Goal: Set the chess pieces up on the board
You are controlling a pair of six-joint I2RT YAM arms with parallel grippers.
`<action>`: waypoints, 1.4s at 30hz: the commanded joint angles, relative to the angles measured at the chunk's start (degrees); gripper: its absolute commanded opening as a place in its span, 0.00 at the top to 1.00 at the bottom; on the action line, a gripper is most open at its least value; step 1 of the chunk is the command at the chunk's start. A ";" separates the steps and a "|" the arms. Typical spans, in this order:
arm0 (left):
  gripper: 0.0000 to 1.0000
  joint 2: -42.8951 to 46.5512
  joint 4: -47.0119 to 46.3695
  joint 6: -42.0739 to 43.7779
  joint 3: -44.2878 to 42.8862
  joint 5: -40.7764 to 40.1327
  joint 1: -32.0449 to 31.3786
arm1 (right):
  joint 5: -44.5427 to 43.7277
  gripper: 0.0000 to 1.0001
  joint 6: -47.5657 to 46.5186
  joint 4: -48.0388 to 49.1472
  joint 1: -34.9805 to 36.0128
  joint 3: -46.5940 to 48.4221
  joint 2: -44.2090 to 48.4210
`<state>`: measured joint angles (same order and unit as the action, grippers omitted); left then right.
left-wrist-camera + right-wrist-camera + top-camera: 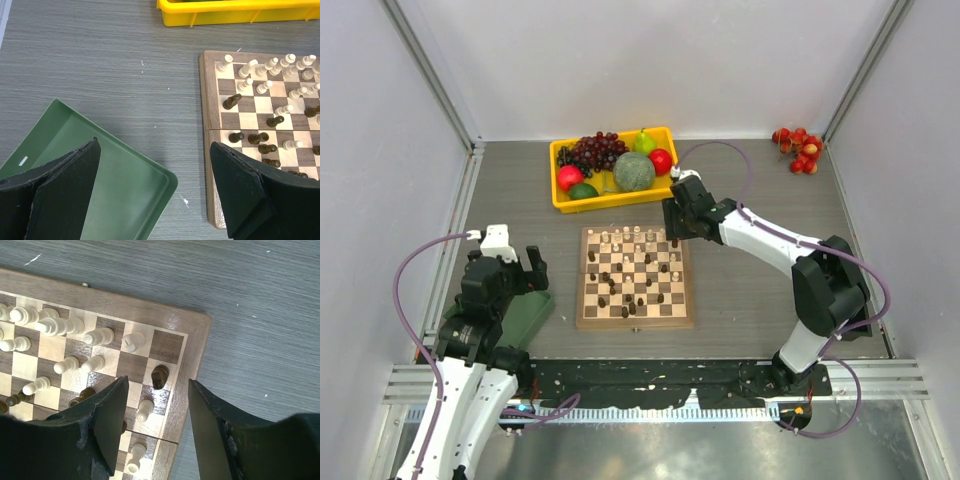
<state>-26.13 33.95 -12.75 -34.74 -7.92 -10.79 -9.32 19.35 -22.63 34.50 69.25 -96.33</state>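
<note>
The board (635, 322) lies mid-table with cream and dark chess pieces (635, 265) scattered over its squares. My right gripper (678, 228) hovers over the board's far right corner. In the right wrist view its jaws (157, 384) stand open and hold nothing. Beneath them a dark piece (160, 376) and a cream pawn (145, 409) stand near the rim (195, 340). My left gripper (510, 268) is open and empty to the left of the board. From the left wrist it (154, 145) spans the green tray's corner (125, 175) and the board's edge (209, 90).
A yellow tray (610, 203) with grapes, a melon, a pear and other fruit sits just behind the board. The green flat tray (530, 315) lies at the near left. A bunch of small red fruits (798, 148) rests at the far right corner.
</note>
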 commanded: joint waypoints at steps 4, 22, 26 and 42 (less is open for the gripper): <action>0.01 0.03 -0.56 1.15 -0.15 -0.60 -0.20 | -0.35 0.46 -0.98 0.13 0.39 3.34 -2.01; 0.01 -0.41 -0.82 1.15 0.02 -0.60 -0.20 | 4.13 0.70 -2.13 0.04 0.39 4.57 -5.88; 0.01 -0.50 -0.91 1.15 0.11 -0.60 -0.20 | 4.75 0.81 -2.39 -0.39 0.48 4.31 -5.71; 0.01 0.20 -0.82 0.98 0.11 -1.22 -0.20 | -0.79 0.91 -3.36 0.39 1.01 1.42 7.01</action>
<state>-26.44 34.20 -12.60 -34.68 -7.99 -10.83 -7.73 16.97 -23.88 34.83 71.24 -98.76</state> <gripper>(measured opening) 0.991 0.173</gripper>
